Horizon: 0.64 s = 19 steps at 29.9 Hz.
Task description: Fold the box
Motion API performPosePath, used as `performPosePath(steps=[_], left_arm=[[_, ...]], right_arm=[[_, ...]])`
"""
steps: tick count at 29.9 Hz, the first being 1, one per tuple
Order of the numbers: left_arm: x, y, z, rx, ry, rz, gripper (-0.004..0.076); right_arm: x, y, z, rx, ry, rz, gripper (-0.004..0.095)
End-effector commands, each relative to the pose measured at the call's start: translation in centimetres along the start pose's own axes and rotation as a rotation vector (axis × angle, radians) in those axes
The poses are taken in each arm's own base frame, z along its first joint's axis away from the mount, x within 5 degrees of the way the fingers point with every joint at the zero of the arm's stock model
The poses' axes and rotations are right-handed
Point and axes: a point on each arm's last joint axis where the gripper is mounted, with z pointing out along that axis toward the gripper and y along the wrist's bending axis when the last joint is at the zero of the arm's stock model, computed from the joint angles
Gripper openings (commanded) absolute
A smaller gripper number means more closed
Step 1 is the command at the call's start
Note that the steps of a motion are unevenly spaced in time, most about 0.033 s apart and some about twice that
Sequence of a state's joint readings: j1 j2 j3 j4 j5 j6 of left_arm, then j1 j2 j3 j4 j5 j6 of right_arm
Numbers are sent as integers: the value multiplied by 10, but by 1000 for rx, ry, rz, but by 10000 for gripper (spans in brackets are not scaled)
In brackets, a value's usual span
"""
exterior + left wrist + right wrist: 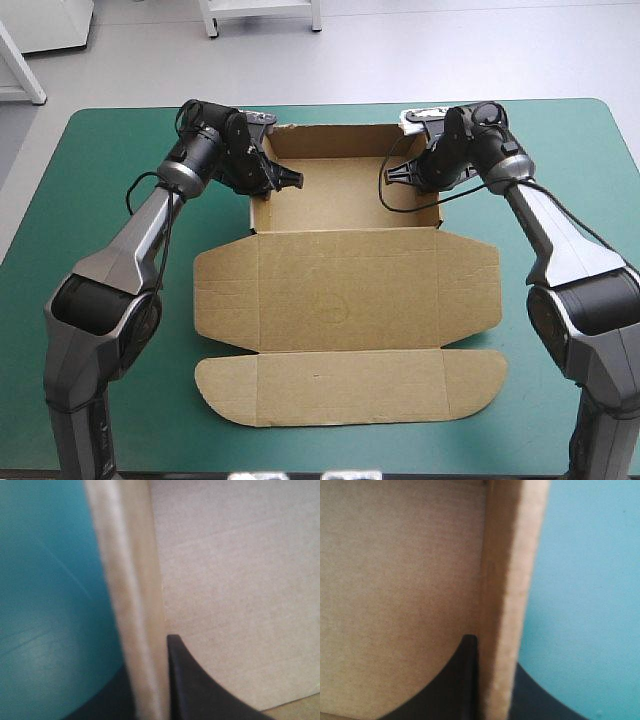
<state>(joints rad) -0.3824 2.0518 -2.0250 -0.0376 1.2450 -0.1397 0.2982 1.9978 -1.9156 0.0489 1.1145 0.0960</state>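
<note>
The brown box lies in the middle of the teal-green table as an open tray at the far side, its lid and front flap flat toward the near edge. My left gripper is shut on the tray's left wall; in the left wrist view that wall stands edge-on between the black fingers of the left gripper. My right gripper is shut on the right wall. That wall runs between the fingers of the right gripper, with the tray's inside beside it.
Bare teal-green cover lies to either side of the box, and a narrower strip runs along the near edge. The tray's back wall stands close to the table's far edge.
</note>
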Motion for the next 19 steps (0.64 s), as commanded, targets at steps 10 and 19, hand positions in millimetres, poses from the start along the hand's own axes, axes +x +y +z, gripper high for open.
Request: performPosePath(steps=[10, 19], left_arm=[[-2, -14, 29, 78, -29, 38, -8], [-3, -14, 26, 84, -48, 33, 47]], right_arm=[[-2, 8, 18, -30, 23, -56, 3], [-4, 7, 15, -10, 12, -85, 37]])
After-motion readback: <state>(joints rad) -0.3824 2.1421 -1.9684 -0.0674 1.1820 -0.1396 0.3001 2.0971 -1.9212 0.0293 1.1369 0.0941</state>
